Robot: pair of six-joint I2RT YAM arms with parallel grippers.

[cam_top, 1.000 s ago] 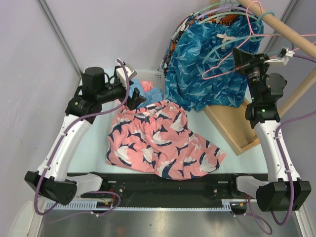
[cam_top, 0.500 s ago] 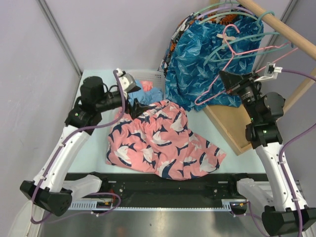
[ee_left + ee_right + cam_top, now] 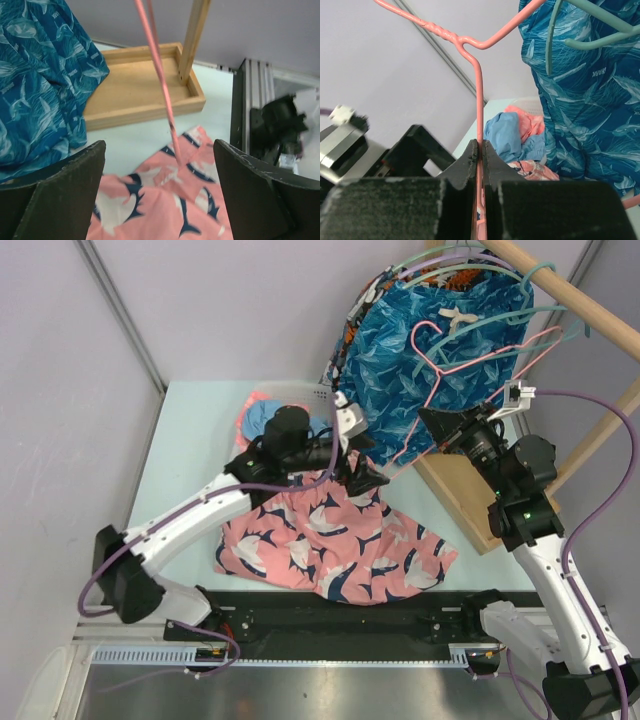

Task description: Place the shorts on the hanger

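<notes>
The coral-pink shorts [image 3: 330, 540] with navy and white fish lie spread on the table near the front. My right gripper [image 3: 432, 427] is shut on a side wire of the thin pink hanger [image 3: 436, 362], which hangs tilted in front of the blue leaf-print shorts. In the right wrist view the hanger wire [image 3: 479, 95] runs straight down between the closed jaws of the right gripper [image 3: 480, 150]. My left gripper [image 3: 367, 476] is open above the top right edge of the shorts. In the left wrist view the shorts [image 3: 165, 210] and the hanger wire [image 3: 160, 75] show between its spread fingers [image 3: 55, 200].
Blue leaf-print shorts [image 3: 430, 390] hang on teal hangers [image 3: 585, 42] from a wooden rod [image 3: 560, 290] at the back right. The rack's wooden base tray [image 3: 470, 505] sits right of the shorts. A light-blue garment [image 3: 265, 420] lies in a white basket behind.
The left arm swung right across the shorts toward the hanger, still open. The right arm carried the pink hanger down and left, away from the rod.
</notes>
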